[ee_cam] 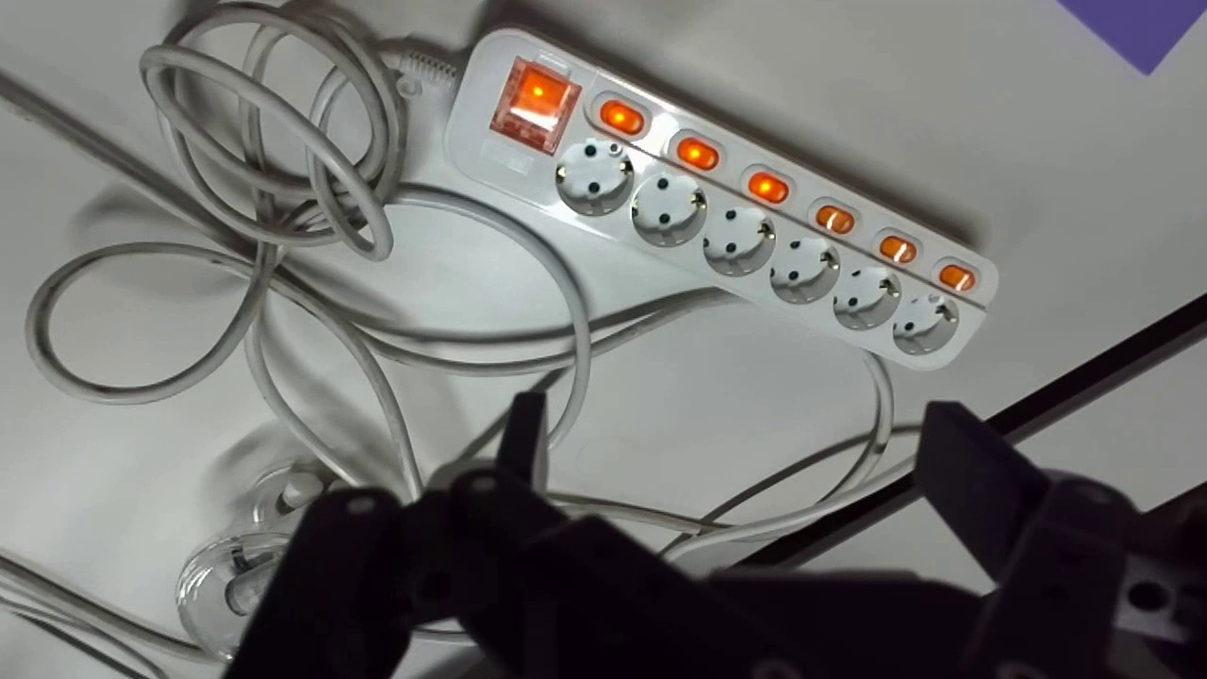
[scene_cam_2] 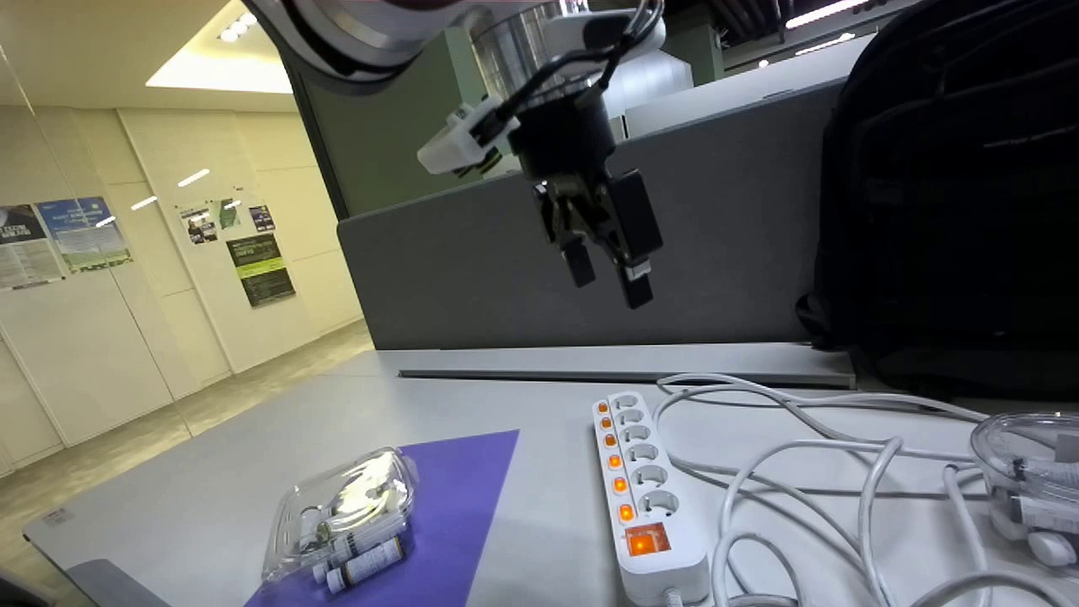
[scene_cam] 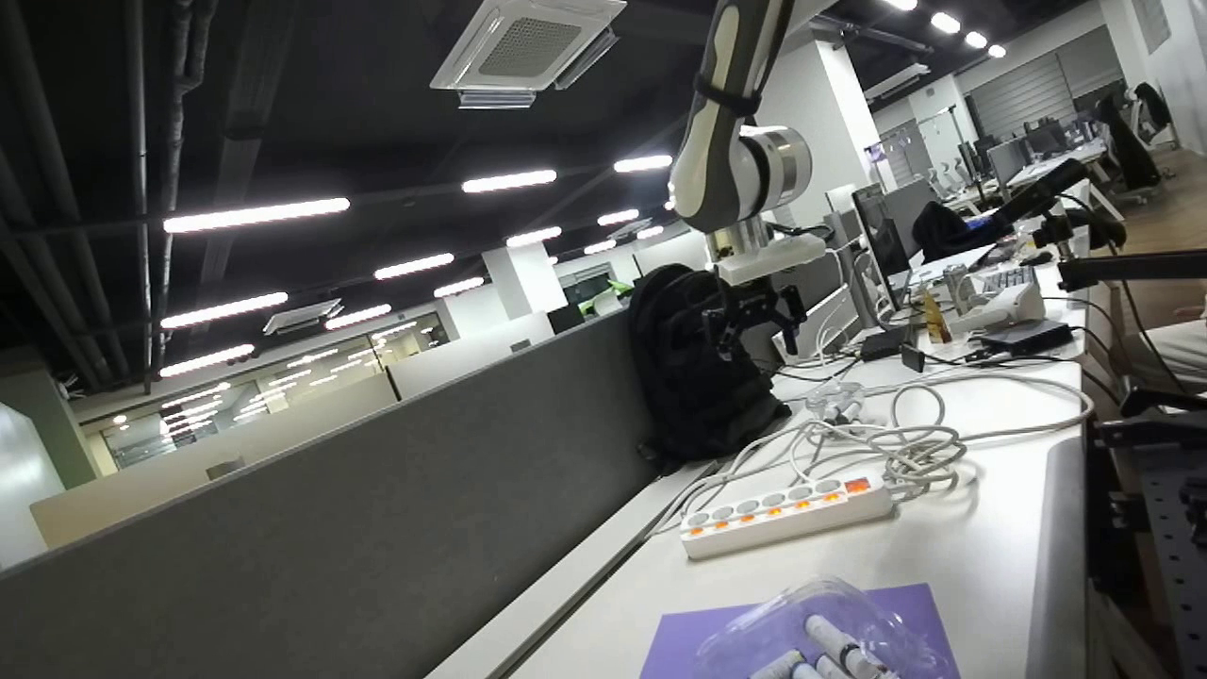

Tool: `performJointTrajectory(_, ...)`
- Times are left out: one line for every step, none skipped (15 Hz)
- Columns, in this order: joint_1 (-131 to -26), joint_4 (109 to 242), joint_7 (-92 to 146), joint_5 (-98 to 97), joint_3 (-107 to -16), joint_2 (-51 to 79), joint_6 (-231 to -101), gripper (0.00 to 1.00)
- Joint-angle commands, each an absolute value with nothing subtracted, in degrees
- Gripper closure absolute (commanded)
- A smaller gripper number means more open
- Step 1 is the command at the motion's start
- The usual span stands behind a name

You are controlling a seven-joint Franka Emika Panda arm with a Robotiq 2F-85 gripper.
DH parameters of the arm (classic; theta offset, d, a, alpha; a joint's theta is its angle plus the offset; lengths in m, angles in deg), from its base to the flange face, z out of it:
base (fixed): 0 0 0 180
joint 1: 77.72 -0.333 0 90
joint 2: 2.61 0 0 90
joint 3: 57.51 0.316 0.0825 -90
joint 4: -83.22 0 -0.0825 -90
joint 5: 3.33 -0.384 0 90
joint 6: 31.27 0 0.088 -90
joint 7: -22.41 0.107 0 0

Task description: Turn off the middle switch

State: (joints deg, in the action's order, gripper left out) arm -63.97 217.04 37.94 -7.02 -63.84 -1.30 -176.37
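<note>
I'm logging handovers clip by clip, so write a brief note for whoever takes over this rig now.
Gripper: open, empty, above the desk.
White power strip: on the desk, six small switches in a row, larger switch at the cord end.
Done: nothing yet, it seems; all switches show orange.
Left: turn off the middle one; with six, confirm whether third or fourth is meant.

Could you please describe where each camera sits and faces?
An exterior view: by the purple sheet, facing along the desk; arm and claw show.
An exterior view: by the power strip's corded end, facing the divider; arm and claw show.
Wrist view: on the arm, facing down at the switches; claw fingers show.
All share the power strip; both exterior views, the backpack.
</note>
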Motion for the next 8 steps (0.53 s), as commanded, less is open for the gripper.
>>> performJointTrajectory(-65.7,216.3,37.9,-7.1,-65.4,-0.1,-176.3,0.00)
performJointTrajectory(-65.9,216.3,37.8,-7.1,-65.5,0.3,-176.4,0.00)
performJointTrajectory(-66.0,216.4,37.8,-7.1,-65.6,0.2,-176.5,0.00)
performJointTrajectory(-65.9,216.4,37.7,-7.1,-65.6,0.0,-176.5,0.00)
performJointTrajectory(-65.9,216.4,37.7,-7.0,-65.7,-0.1,-176.5,0.00)
performJointTrajectory(-65.9,216.4,37.7,-7.0,-65.8,-0.2,-176.5,0.00)
performJointTrajectory(-65.9,216.4,37.7,-7.0,-65.8,-0.2,-176.5,0.00)
performJointTrajectory(-66.3,216.6,39.0,-5.9,-65.7,0.2,-178.1,0.00)
